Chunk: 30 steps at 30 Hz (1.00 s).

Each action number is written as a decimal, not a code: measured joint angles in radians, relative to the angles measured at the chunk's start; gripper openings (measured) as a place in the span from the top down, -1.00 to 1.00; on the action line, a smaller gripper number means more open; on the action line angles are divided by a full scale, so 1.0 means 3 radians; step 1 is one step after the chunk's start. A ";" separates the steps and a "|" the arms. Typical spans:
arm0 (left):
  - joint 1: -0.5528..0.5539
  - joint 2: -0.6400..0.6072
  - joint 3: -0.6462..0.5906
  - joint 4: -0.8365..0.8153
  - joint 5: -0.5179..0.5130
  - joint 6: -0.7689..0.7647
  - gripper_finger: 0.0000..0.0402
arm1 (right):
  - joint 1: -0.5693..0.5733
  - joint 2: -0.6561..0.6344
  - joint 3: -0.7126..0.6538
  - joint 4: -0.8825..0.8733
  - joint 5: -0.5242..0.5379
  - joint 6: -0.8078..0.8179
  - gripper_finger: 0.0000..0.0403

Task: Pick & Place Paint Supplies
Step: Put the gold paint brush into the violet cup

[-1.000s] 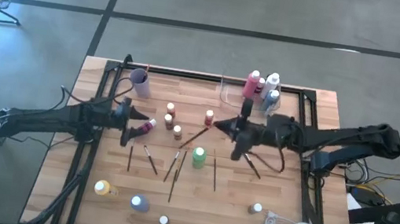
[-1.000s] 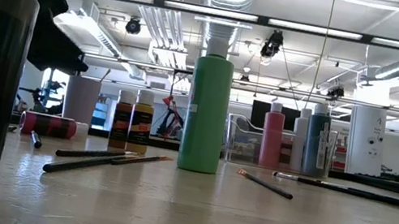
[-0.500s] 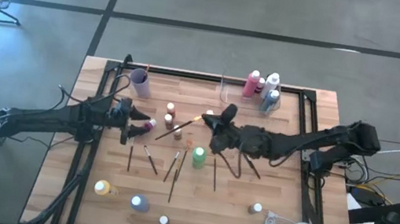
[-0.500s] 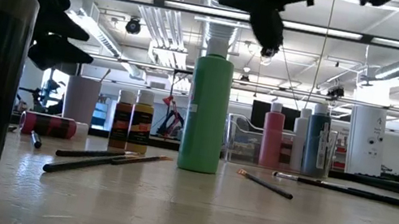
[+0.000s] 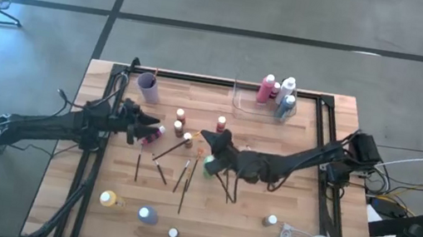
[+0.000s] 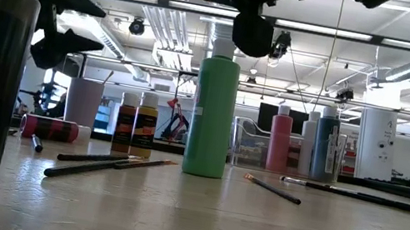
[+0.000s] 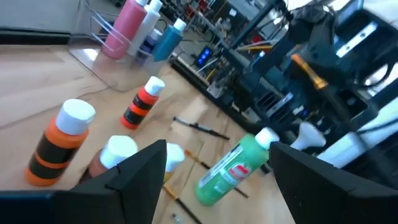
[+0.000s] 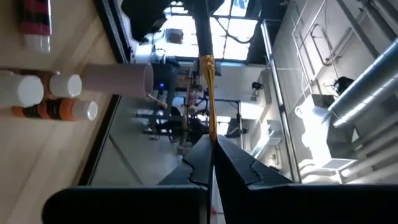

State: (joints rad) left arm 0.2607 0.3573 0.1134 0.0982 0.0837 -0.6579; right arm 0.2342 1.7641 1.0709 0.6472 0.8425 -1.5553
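Aloft, right end effector (image 5: 210, 141) apparently pinches a paintbrush (image 5: 175, 146).

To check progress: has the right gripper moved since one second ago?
Yes. In the high view the right gripper, shut on a brush, has moved left, from near the tray to beside the green bottle.

Bottles (image 5: 276, 93) in tray (image 5: 244, 100); brushes (image 5: 183, 182) mid-table; cup (image 5: 147, 85) far-left.

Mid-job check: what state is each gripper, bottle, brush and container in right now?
Right gripper: shut on paintbrush, raised.
Left gripper: open, empty, above pink bottle, which lies flat.
Green bottle: upright.
Clear tray: holds four upright bottles.
Purple cup: upright.
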 joint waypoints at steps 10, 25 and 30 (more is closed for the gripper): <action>0.0004 0.0075 0.0113 0.0013 0.0322 -0.0025 -0.44 | 0.0060 0.0065 0.0073 -0.0021 0.0058 -0.0145 0.96; 0.0003 0.1054 0.1021 -0.0084 0.0901 0.0204 -0.44 | 0.0204 0.0068 0.0066 -0.0103 -0.0115 -0.0240 0.96; 0.0001 0.1557 0.1316 -0.0127 0.1111 0.0183 -0.44 | 0.0202 0.0068 0.0066 -0.0107 -0.0107 -0.0240 0.96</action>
State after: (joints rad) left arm 0.2611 0.8244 0.5082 0.0601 0.4172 -0.6030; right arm 0.2947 1.7844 1.0908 0.6150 0.8104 -1.6273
